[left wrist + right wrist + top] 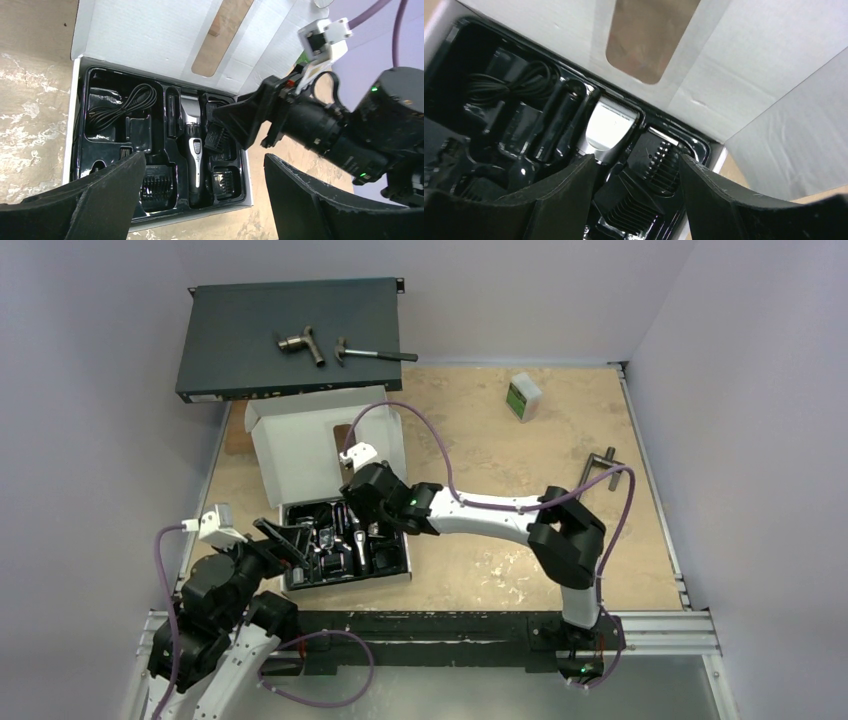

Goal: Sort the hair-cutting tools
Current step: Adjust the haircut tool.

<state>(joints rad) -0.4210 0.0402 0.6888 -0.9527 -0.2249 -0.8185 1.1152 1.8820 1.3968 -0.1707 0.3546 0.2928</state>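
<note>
The hair-cutting tools lie in a black moulded tray (pixel 395 565) inside an open white box. The slim black-and-silver clipper (pixel 193 147) rests in the middle slot. Black comb attachments (pixel 218 136) (pixel 223 178) (pixel 155 186) fill pockets on both sides of it, and a coiled cord (pixel 120 107) sits at the tray's far left. My right gripper (pixel 352 510) (pixel 636 160) hangs open low over the tray's back right, its fingers astride a comb attachment (pixel 656 160) beside the clipper head (pixel 611 125). My left gripper (pixel 290 548) (pixel 205 156) is wide open and empty at the tray's near left side.
The box's white lid (pixel 320 440) stands up behind the tray. At the back left, a dark flat case (pixel 230 340) carries a hammer (pixel 375 354) and a pipe fitting (pixel 300 343). A small white-and-green box (pixel 523 396) and a T-shaped metal handle (pixel 602 462) sit on the right.
</note>
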